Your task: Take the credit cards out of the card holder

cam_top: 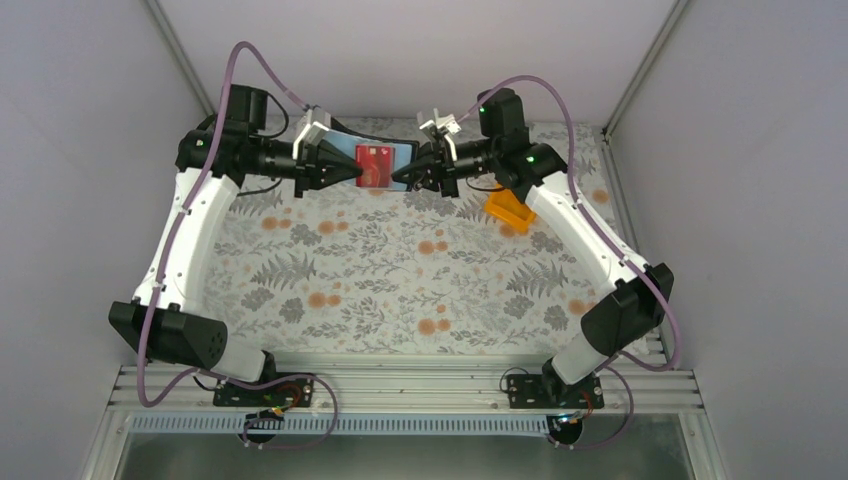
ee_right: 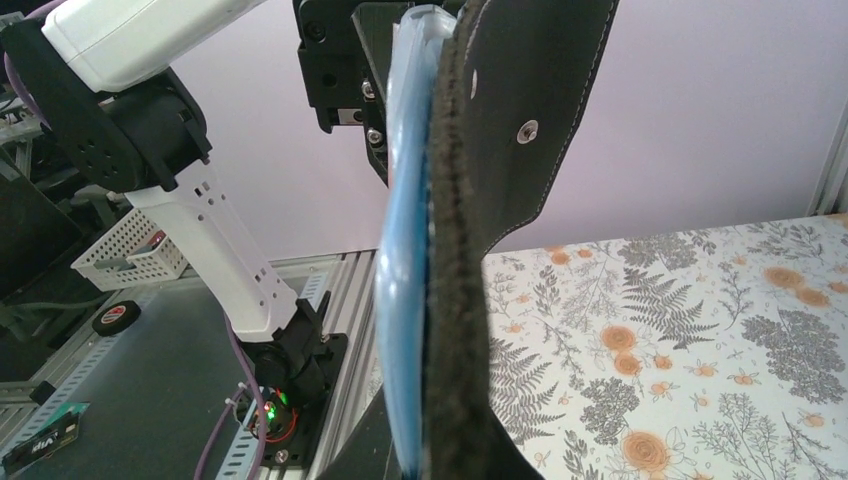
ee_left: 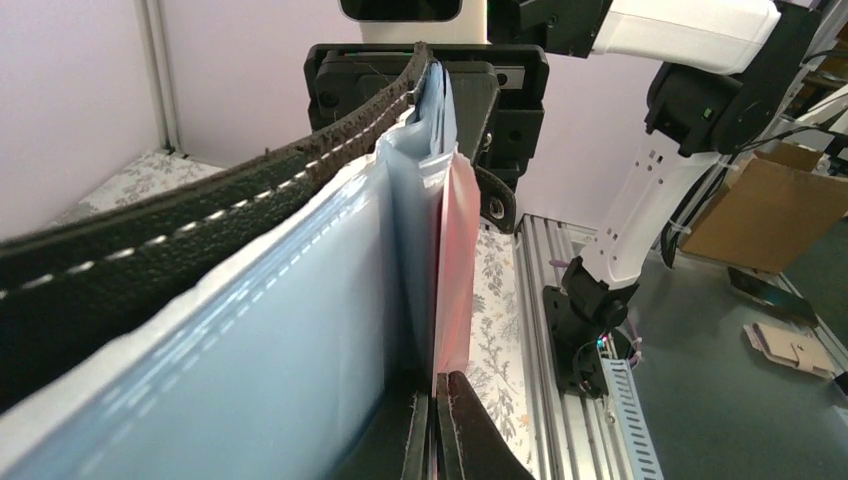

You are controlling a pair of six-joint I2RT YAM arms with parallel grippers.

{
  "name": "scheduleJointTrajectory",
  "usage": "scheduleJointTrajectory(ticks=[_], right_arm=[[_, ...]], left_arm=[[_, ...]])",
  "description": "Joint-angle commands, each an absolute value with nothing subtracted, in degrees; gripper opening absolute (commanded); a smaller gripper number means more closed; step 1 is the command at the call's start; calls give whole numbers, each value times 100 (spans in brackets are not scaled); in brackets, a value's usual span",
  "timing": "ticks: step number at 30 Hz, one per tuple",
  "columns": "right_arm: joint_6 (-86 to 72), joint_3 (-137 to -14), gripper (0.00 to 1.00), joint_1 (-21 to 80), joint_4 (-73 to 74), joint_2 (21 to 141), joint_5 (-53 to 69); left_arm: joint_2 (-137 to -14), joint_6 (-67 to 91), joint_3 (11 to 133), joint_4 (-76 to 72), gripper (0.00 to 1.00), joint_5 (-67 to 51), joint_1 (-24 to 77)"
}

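Credit card [cam_top: 376, 164], red and thin, is up in the air over the far side of the counter [cam_top: 400, 290], lying against the opened card holder [ee_right: 475, 300] that hangs between my two arms. My left gripper [ee_left: 437, 432] has its jaws closed tight. In its wrist view the card's edge runs down between them, just beside the grey-blue pockets [ee_left: 300, 330], though I cannot tell whether a pocket layer is pinched in too. My right gripper [cam_top: 398, 177] has its jaws closed on the opposite edge of the card holder, clamping black leather and blue lining together on the side that carries the clasp tab [ee_right: 540, 120]. I judge the step in hand to be the draw, sliding the card out of its pocket. To do it well I'd make the right arm the fixed anchor and pull the left straight back along the card's own plane, with no twist, since a tilted pull could jam the card in the pocket mouth or bend it. I'd go slowly and watch the left wrist view. If the blue pocket travels with the card, I'd regrip on the card alone. The hold is on a narrow margin, so a jerk could let it slip. The orange bin [cam_top: 508, 210] near the right arm looks a likely drop spot, but that is my guess.
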State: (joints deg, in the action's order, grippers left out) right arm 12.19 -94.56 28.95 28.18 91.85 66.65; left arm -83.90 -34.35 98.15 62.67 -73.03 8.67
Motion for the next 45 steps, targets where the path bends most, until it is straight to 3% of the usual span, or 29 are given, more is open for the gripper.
scheduleJointTrajectory(ticks=[1, 15, 19, 26, 36, 37, 44, 45], right_arm=[[1433, -9472, 4, 2577, 3036, 8923, 6737], [1003, -9257, 4, 2333, 2886, 9147, 6576], [230, -8982, 4, 2360, 2850, 9779, 6048], [-520, -8398, 4, 3053, 1952, 11017, 6696], [-1094, -9030, 6, 3058, 2239, 12817, 6371], [-1201, -8997, 11, 2957, 2218, 12903, 6291], [-1130, -9181, 96, 2645, 3073, 12466, 4146], [-1143, -9267, 99, 2671, 3214, 12265, 3658]], left_arm=[[-8308, -3820, 9950, 6610, 2, -7242, 633], [-8458, -3991, 10234, 6814, 2, -6976, -65], [-8463, -3931, 10203, 6762, 3, -6771, -719], [-8406, -3307, 9884, 6209, 2, -7285, -809], [-8355, -1140, 9338, 4552, 2, -7527, -783], [-8409, -1109, 9406, 4621, 2, -7509, -781], [-8626, -1164, 9744, 4927, 2, -7426, -733], [-8616, -1261, 9743, 4972, 2, -7506, -700]])
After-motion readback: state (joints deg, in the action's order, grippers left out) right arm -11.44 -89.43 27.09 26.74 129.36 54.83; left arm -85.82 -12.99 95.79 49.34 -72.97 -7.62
